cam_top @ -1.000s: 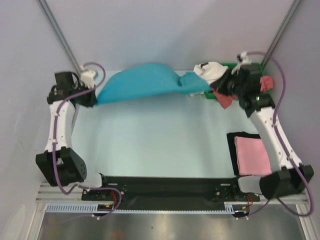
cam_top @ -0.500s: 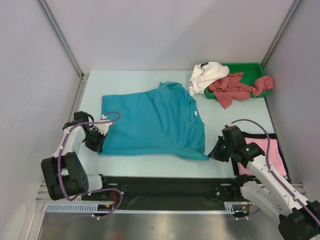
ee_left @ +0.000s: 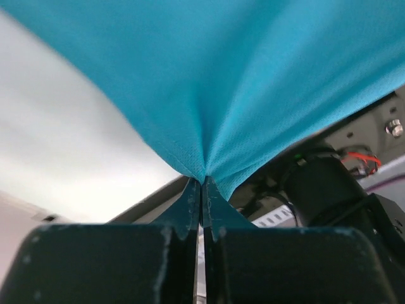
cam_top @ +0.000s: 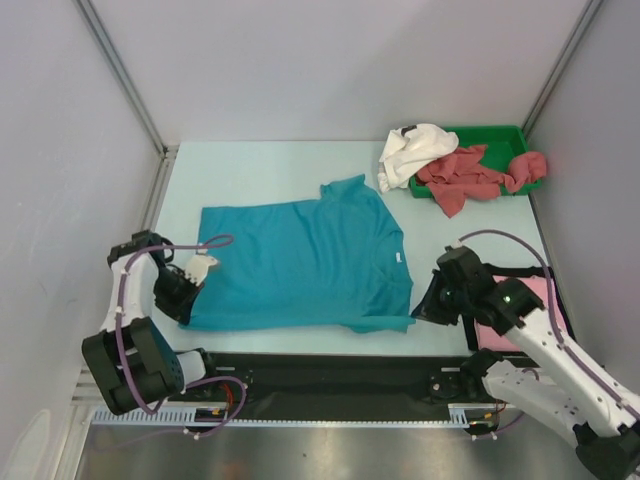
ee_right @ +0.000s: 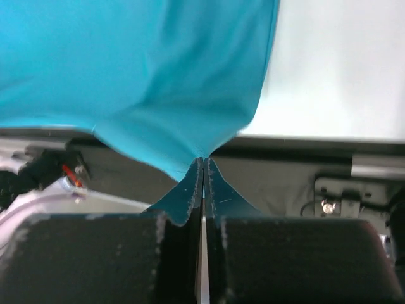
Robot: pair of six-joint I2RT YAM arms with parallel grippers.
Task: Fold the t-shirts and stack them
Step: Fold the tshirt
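The teal-blue t-shirt (cam_top: 300, 262) lies spread flat on the pale table, collar toward the right. My left gripper (cam_top: 186, 305) is shut on its near-left corner; the left wrist view shows the teal cloth (ee_left: 253, 82) pinched between the fingertips. My right gripper (cam_top: 420, 312) is shut on its near-right corner; the right wrist view shows the teal cloth (ee_right: 139, 76) pinched the same way. A white t-shirt (cam_top: 412, 150) and a dusty-red t-shirt (cam_top: 470, 176) lie heaped in and over the green tray. A folded light pink t-shirt (cam_top: 545, 300) lies at the right, partly hidden by my right arm.
The green tray (cam_top: 512, 136) stands at the back right corner. A black mat (cam_top: 556, 275) lies under the pink shirt. A black rail (cam_top: 320, 372) runs along the table's near edge. Grey walls close in the left, back and right.
Both grippers carried the teal shirt from hanging at the back of the table to the front and laid it flat, then pulled its near edge closer to the rail.
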